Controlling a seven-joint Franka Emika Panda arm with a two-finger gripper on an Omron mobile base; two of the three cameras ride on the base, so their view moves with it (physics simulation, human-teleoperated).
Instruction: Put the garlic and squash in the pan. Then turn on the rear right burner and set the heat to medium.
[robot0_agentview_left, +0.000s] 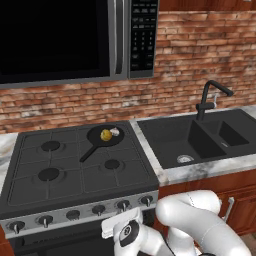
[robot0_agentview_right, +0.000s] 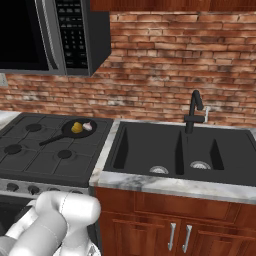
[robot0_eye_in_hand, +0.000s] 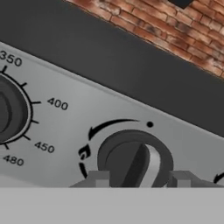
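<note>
The black pan (robot0_agentview_left: 95, 136) (robot0_agentview_right: 67, 131) sits on the stove's rear right grate and covers the rear right burner. Inside it lie the yellow squash (robot0_agentview_left: 105, 134) (robot0_agentview_right: 76, 128) and, touching its right side, the whitish garlic (robot0_agentview_left: 115, 132) (robot0_agentview_right: 87, 126). My gripper (robot0_eye_in_hand: 139, 179) is low at the stove's front panel, well apart from the pan. In the hand view its two fingertips (robot0_eye_in_hand: 97, 178) stand open in front of a round dark burner knob (robot0_eye_in_hand: 135, 157) with a silver ridge. The white hand (robot0_agentview_left: 121, 226) shows below the knob row, toward the right.
An oven dial (robot0_eye_in_hand: 8, 111) with temperature marks is just left of the knob in front of the gripper. More knobs (robot0_agentview_left: 45, 220) line the panel. A black double sink (robot0_agentview_left: 200, 142) with a faucet (robot0_agentview_left: 207, 97) lies right of the stove. A microwave (robot0_agentview_left: 55, 40) hangs above it.
</note>
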